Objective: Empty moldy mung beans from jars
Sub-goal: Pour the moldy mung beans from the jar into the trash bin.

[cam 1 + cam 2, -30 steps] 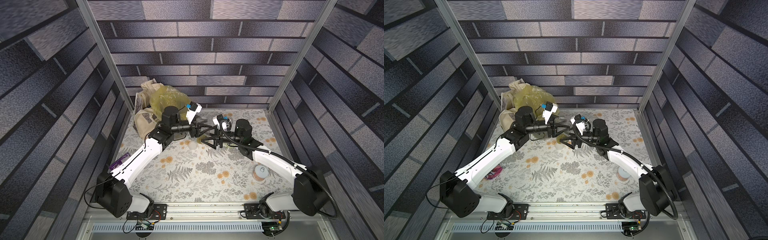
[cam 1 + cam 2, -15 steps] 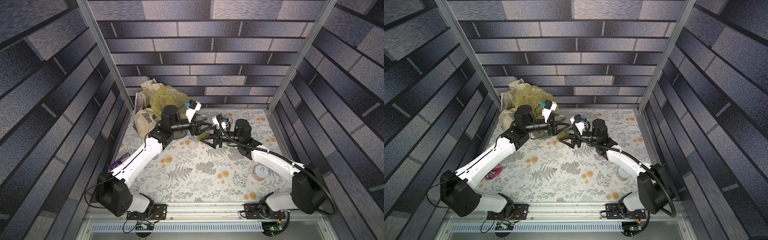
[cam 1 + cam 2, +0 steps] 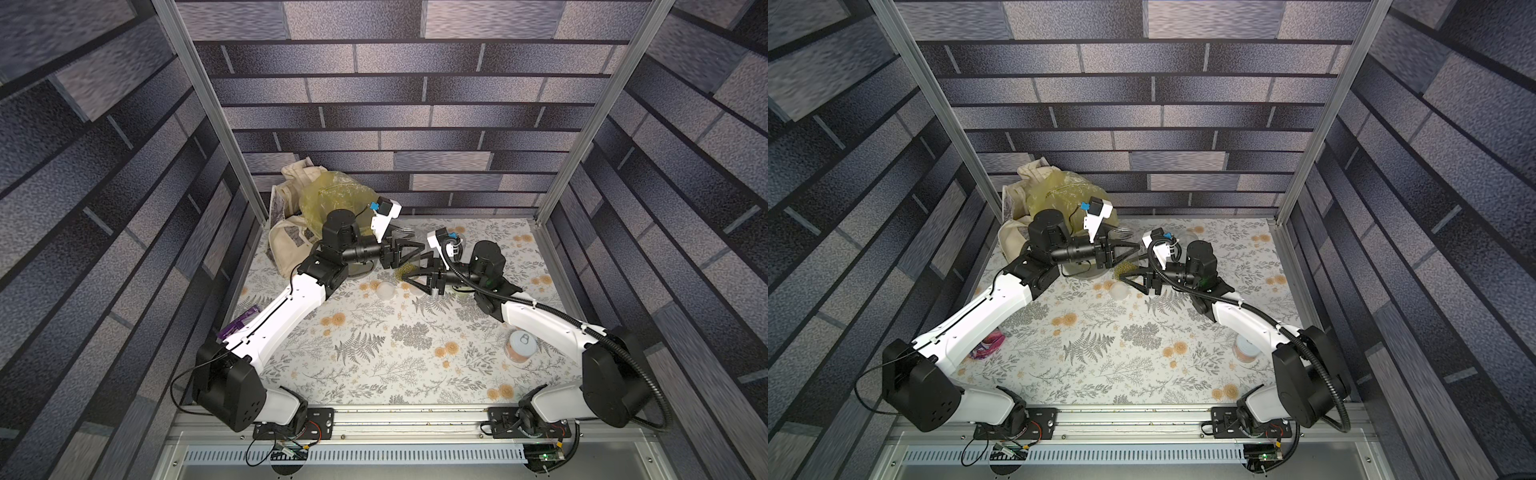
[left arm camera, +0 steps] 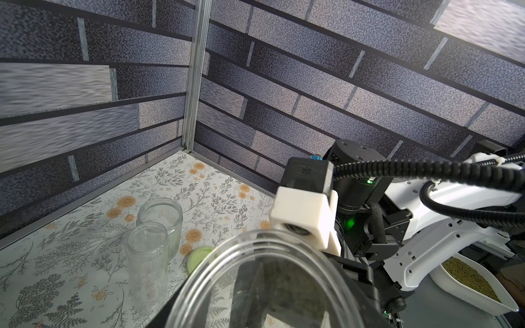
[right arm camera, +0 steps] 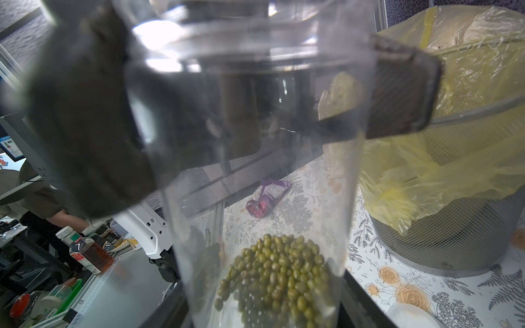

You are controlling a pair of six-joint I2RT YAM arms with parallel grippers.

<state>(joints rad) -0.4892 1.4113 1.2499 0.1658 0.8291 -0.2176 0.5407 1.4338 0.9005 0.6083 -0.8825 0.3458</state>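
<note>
Item: jar (image 5: 255,176), clear, lidless, mid-frame; mung beans (image 5: 278,272) pooled at its base, lower centre. Left gripper (image 3: 406,251) clamped on the jar's upper wall; right gripper (image 3: 413,276) jaws flank the base, firm contact not discernible. Hazard: if the left lets go before the right grips, the jar drops; beans spill short of the bin (image 5: 454,241).
</note>
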